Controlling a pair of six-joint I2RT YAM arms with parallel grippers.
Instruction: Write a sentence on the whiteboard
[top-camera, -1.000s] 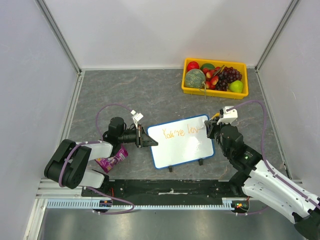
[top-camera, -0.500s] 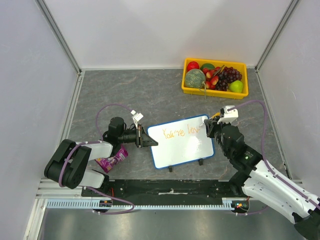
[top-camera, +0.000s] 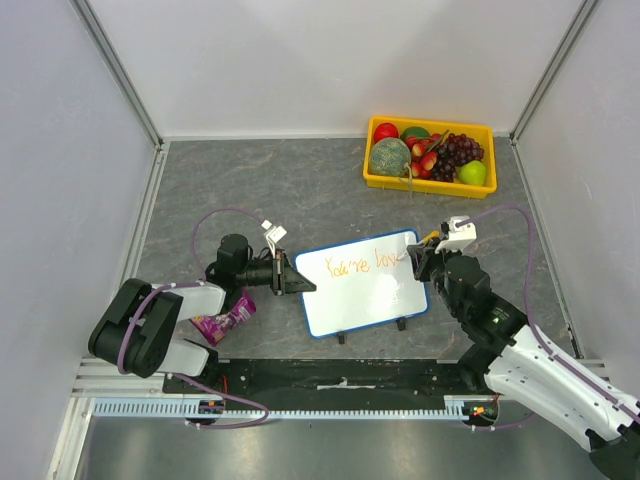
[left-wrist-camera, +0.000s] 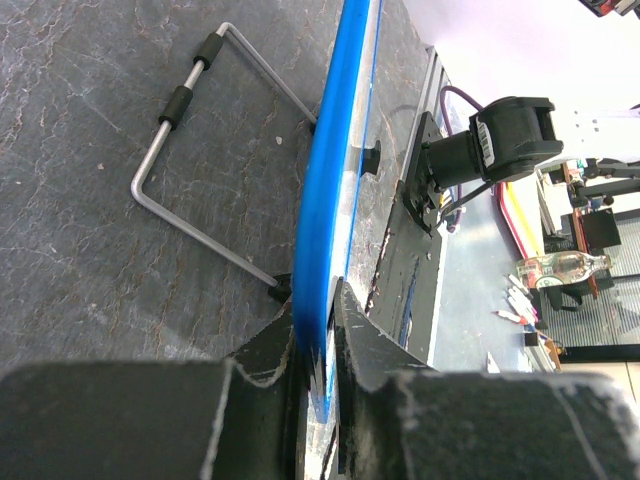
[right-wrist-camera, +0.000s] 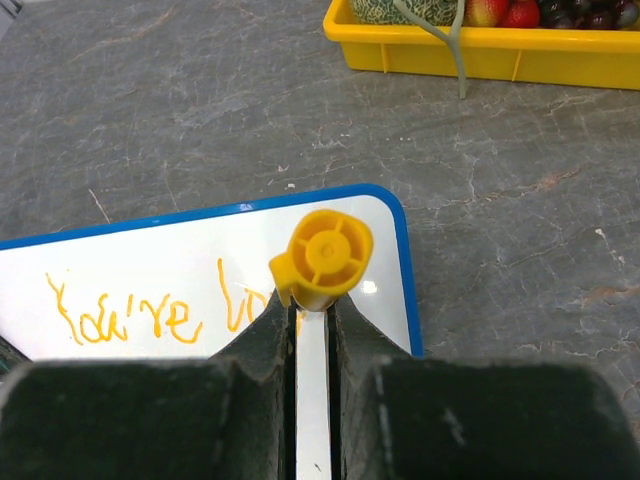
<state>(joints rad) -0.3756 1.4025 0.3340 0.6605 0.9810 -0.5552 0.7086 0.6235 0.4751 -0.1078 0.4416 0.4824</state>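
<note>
Whiteboard (top-camera: 362, 283) stands propped on its wire stand (left-wrist-camera: 190, 150) on the grey table (top-camera: 280, 190), between the two arms and nearer than the yellow tray (top-camera: 420, 184) of fruit. On its left, the left gripper (top-camera: 290, 280) pinches the blue frame, fingers narrow on the edge. Over the board's upper right corner, the right gripper (top-camera: 425, 262) is clamped on a yellow marker (right-wrist-camera: 320, 255). So far the sentence (top-camera: 360, 265) reads "You're lov" in orange. The marker hides what follows, and I can't tell if its tip touches.

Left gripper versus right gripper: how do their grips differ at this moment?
The left gripper clamps the whiteboard by its blue edge; the right gripper holds a yellow marker. The left gripper is at the board's left end, the right gripper at its right end. Both are shut on something.
</note>
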